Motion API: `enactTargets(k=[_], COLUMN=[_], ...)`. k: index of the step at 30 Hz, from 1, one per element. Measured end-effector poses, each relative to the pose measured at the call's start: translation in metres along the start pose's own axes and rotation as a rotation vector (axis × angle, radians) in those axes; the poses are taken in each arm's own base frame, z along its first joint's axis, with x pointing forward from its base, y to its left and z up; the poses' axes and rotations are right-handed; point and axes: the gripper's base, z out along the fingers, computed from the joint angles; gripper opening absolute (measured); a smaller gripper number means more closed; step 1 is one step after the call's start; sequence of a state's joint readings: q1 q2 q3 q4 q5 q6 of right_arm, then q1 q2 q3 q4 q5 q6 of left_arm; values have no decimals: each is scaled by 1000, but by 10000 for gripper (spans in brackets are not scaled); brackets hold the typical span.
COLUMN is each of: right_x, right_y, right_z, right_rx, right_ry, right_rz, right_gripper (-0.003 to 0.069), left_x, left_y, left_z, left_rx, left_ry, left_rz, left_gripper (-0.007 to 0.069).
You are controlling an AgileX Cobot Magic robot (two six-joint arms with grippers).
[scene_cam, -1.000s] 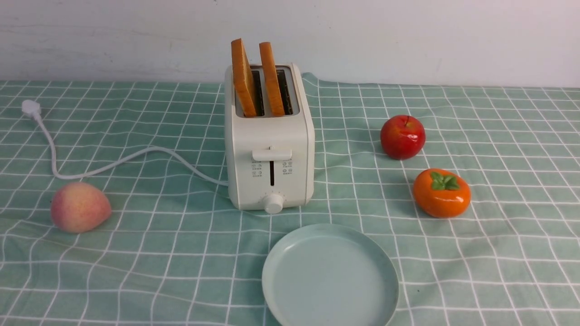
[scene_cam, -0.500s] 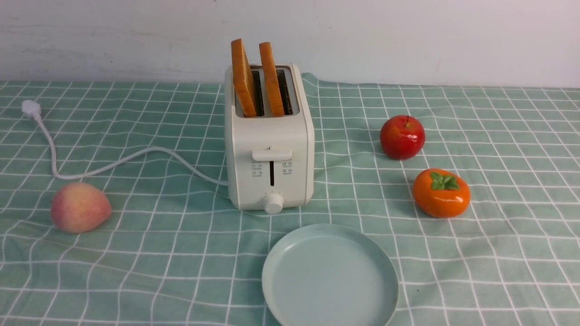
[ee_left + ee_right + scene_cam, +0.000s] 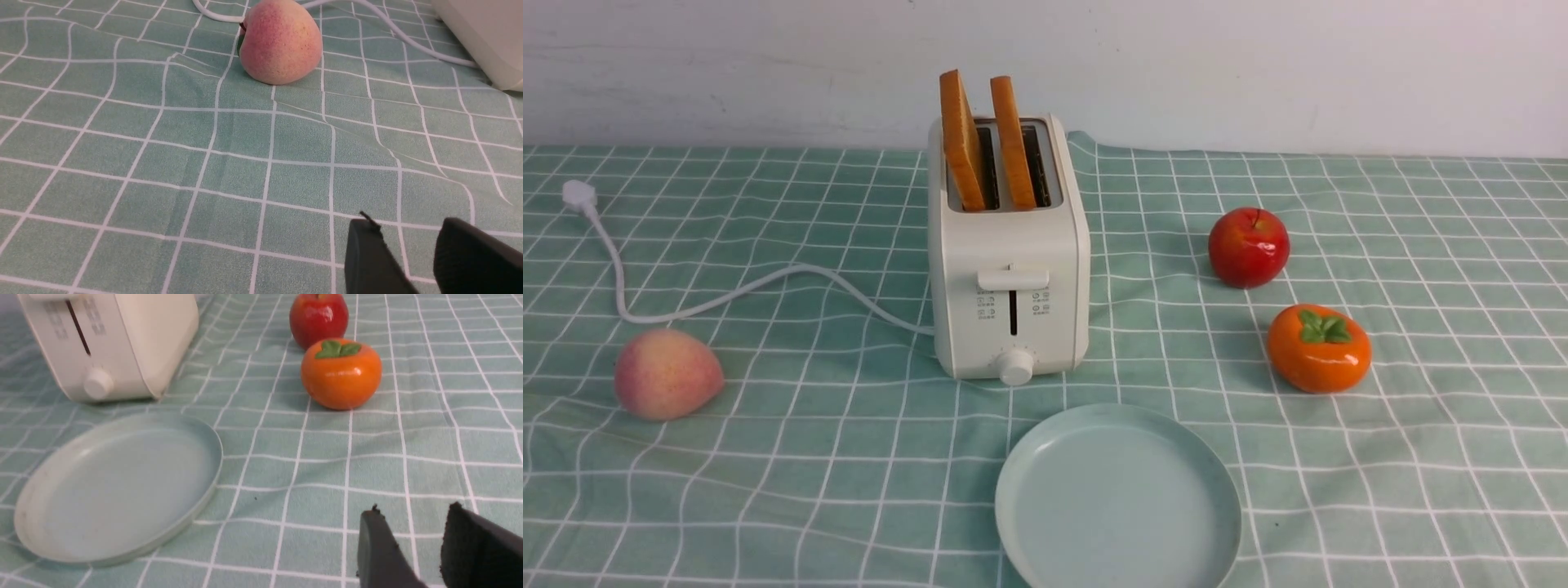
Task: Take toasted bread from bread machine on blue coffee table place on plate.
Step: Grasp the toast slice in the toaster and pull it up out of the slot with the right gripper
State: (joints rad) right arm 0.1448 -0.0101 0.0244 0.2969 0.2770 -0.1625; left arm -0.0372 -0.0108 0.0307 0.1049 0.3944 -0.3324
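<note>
Now upright in the two top slots of the bread machine [image 3: 1009, 269], the toasted bread [image 3: 961, 139]: two square slices side by side, leaning slightly, upper parts clear of the slots, pale golden faces, darker orange-brown crusts; well apart from both grippers. Low over the table [image 3: 809, 457] to the left of the bread machine and nearer the robot, the left gripper [image 3: 408, 223]: dark fingers spread a little, a narrow strip of cloth showing between them, holding nothing. Low over the table to the right of the bread machine, likewise nearer the robot, the right gripper [image 3: 414, 510]: fingers parted about as much, empty. Just in front of the bread machine and slightly to its right, the plate [image 3: 1119, 498]: round, shallow, smooth, pale blue-green, low rim. Bread machine boxy, cream-white, rounded at the corners, front lever, round knob; white cord [image 3: 805, 268] trailing from its left side over wrinkled teal cloth with a white grid. Left of it a matte pink peach [image 3: 667, 374]; right of it a glossy red apple [image 3: 1248, 247] and a glossy orange persimmon [image 3: 1318, 349].
</note>
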Motion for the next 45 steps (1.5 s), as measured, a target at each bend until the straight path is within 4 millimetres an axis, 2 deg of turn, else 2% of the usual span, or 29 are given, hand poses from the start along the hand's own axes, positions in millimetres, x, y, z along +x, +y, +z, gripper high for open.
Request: enactTargets(k=[7,13,20,22,25,29,30,32,33,35,36,37,38,41,43,45], right_x=[-8,-27,-31,-35,-47,-61,-83,-114,-122,-176,-186,-218,-238,-275,-288,-289], right_y=[-1,-4,-5,-6,-8,-7,-3,1,3,10,12,17,20,29,31,32], right_z=[0,-4,-6,-7,-13,-19,-23,-27,-28,-29,-29,-25,-20,9,37,60], right_rx=[13,49,58,65,88,81,70,60,58,39,37,19,6,-21,-23,-27], right_ry=[-84,-303,-350,-390,-544,-586,-598,-615,-619,-641,-647,-637,-612,-452,-308,-193], right_rz=[2,2,-4,-6,31,66,72,74,74,86,87,98,98,47,-16,-40], right_gripper=[239,239,239,239,239,239,239,239,239,239,239,239,239,239,239,239], left_x=[-2,-17,-27,-30,-47,-67,-90,-118,-125,-164,-171,-189,-201,-218,-220,-216], left_y=[1,-4,-9,-10,-16,-22,-27,-32,-34,-42,-43,-46,-48,-50,-49,-46], left_z=[0,-2,-5,-6,-15,-29,-45,-61,-65,-71,-75,-73,-70,-55,-41,-30], left_rx=[-9,43,88,105,221,311,340,350,352,322,323,283,250,136,40,-25], left_ry=[-17,-191,-310,-346,-530,-678,-750,-792,-800,-740,-746,-660,-590,-352,-171,-57], left_rz=[39,74,79,61,-111,-196,-205,-199,-199,-212,-214,-229,-242,-275,-271,-249], left_gripper=[238,238,238,238,238,238,238,238,238,238,238,238,238,238,238,238])
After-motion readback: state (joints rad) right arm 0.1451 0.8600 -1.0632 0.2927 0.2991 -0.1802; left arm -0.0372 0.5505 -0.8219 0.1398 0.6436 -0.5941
